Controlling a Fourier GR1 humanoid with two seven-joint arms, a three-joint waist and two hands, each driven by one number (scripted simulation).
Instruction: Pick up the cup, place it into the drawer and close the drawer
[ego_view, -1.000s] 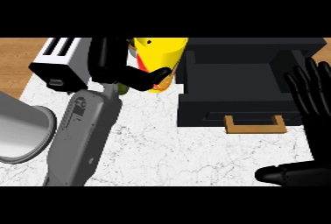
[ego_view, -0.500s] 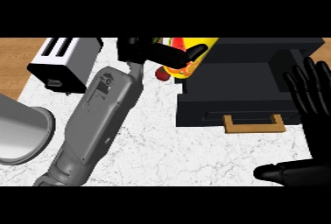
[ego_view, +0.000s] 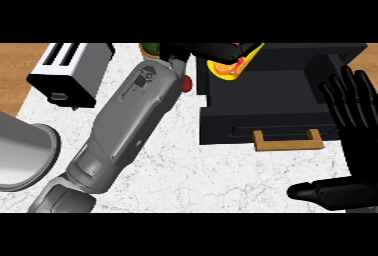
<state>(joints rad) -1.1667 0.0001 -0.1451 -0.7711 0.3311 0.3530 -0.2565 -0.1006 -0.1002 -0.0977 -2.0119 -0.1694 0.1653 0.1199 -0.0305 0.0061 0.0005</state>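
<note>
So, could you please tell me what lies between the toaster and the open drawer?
In the head view, the left forearm crosses that stretch between the toaster and the drawer, over counter with a small red thing and a green one on it.

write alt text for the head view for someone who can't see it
The robot's left hand holds a yellow cup over the back left corner of an open black drawer with a wooden handle. Its right hand rests open at the right edge; a toaster sits at upper left on the marble counter.

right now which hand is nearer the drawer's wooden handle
Right. The right hand stands open just right of the drawer handle; the left hand is up at the drawer's back edge, curled round the cup.
</note>
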